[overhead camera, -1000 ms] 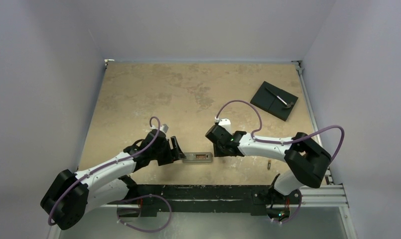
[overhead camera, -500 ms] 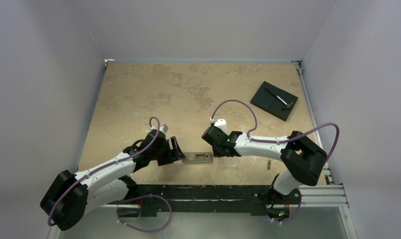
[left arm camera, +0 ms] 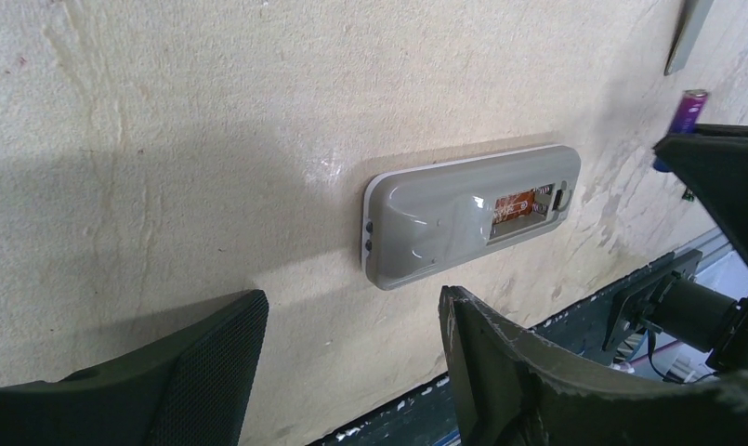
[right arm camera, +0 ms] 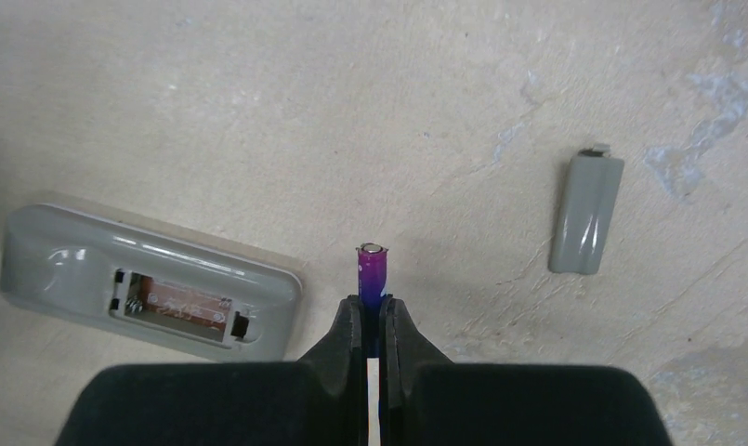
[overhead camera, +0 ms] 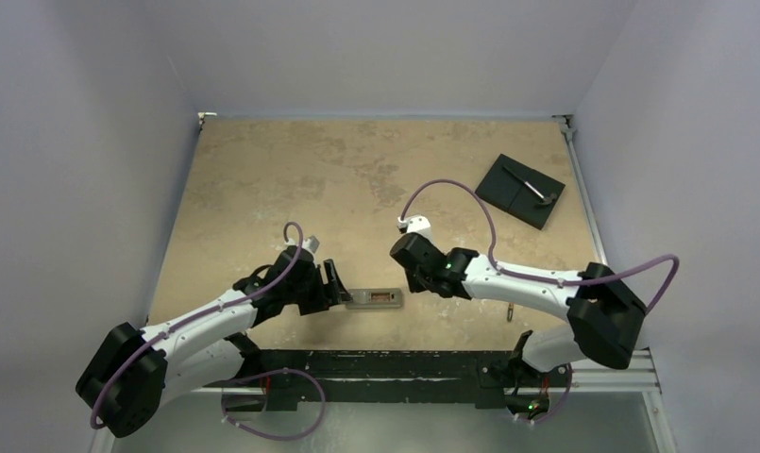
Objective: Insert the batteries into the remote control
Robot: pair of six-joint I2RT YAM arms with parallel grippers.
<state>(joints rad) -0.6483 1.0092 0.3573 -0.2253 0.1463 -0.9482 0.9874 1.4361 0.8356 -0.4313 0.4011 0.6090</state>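
Note:
The remote control [overhead camera: 374, 298] lies grey back up near the table's front edge. Its battery bay is open and shows orange-brown inside [right arm camera: 179, 307]. My right gripper [right arm camera: 372, 311] is shut on a purple battery [right arm camera: 372, 269], held end-out just right of the remote's bay end; the battery also shows in the left wrist view [left arm camera: 688, 110]. In the top view the right gripper [overhead camera: 409, 276] sits by the remote's right end. My left gripper [left arm camera: 351, 372] is open and empty, just short of the remote's [left arm camera: 472, 216] left end. A second battery [overhead camera: 511, 311] lies on the table at the right.
The narrow grey cover strip [right arm camera: 585, 214] lies on the table right of the held battery. A black square plate [overhead camera: 519, 191] with a small tool on it sits at the back right. The table's front edge and dark rail run just below the remote.
The right arm's elbow has swung out to the right while its gripper stays by the remote's right end with the battery. The left arm and the remote have not moved.

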